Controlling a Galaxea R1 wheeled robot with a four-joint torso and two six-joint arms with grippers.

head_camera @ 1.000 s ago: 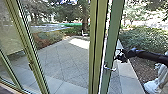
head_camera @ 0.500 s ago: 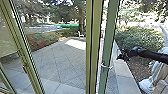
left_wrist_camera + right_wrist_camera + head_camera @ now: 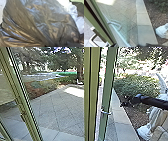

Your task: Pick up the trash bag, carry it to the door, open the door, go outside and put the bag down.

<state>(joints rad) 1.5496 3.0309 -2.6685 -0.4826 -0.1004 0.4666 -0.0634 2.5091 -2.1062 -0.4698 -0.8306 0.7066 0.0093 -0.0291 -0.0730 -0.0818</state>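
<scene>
In the head view, my right gripper (image 3: pixel 127 101) is at the right, beside the door's green frame (image 3: pixel 108 89) with a gap between them. The silver door handle (image 3: pixel 106 112) sits lower on that frame. A pale handle (image 3: pixel 93 40) shows large in the right wrist view, with a fainter curved one through the glass. The dark, shiny trash bag (image 3: pixel 50 21) is close up in the left wrist view. Its folds draw together at my left gripper (image 3: pixel 46 45), which is shut on it.
A yellow-green post (image 3: pixel 91 94) stands left of the door frame. Outside are a paved yard (image 3: pixel 57 109), a pale stone border (image 3: pixel 122 117), a bush (image 3: pixel 137 84) and a pale, statue-like shape (image 3: pixel 155 119) at the right. More glazed framing (image 3: pixel 18 97) rises at the left.
The head camera has shifted, sliding the whole scene leftward. Against the door's frame and handle, my right gripper has moved off to the right, widening the gap.
</scene>
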